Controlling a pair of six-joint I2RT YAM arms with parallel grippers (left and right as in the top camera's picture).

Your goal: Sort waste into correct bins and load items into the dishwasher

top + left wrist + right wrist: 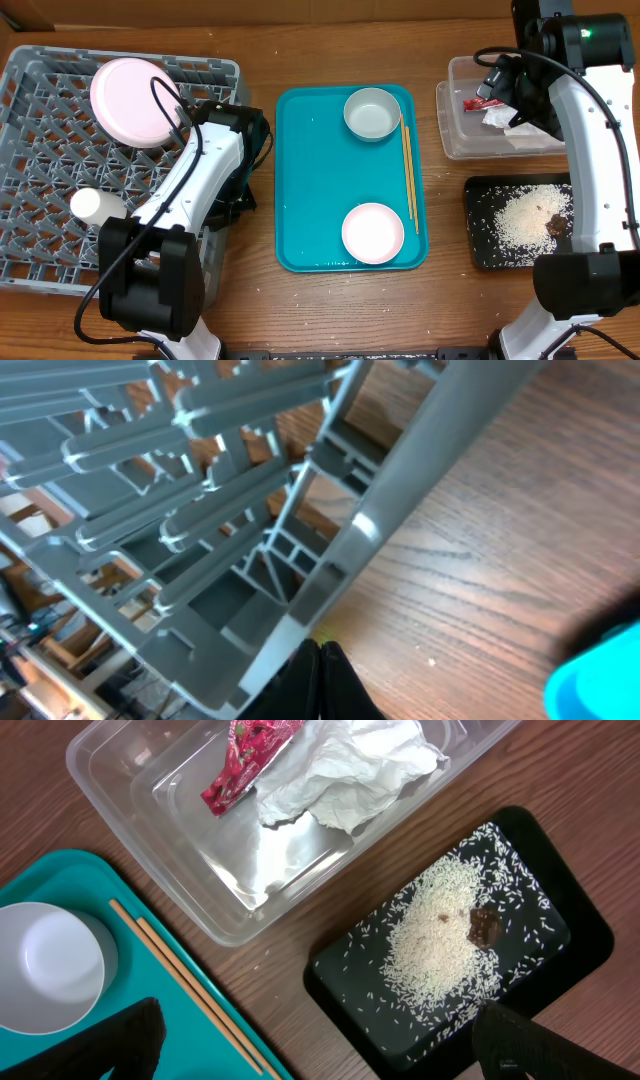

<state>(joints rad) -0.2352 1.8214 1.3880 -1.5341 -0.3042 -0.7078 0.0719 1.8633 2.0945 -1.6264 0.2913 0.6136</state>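
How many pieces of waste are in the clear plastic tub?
2: a red crinkled wrapper and a crumpled white paper napkin beside it; something could hide under the napkin.

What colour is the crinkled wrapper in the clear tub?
Red crinkled wrapper, clearest in the right wrist view.

Tray: the teal serving tray (320, 200) is rectangular with rounded corners and a low raised rim. You see it lying flat near the middle of the worktop (450, 300).
Tray orientation: in your overhead view, its long sides run from the near edge toward the far edge.
Tray in wrist views: a blurred corner shows at your left wrist view's lower right, and another corner at your right wrist view's lower left.
Worktop surface: brown wood with a visible grain.
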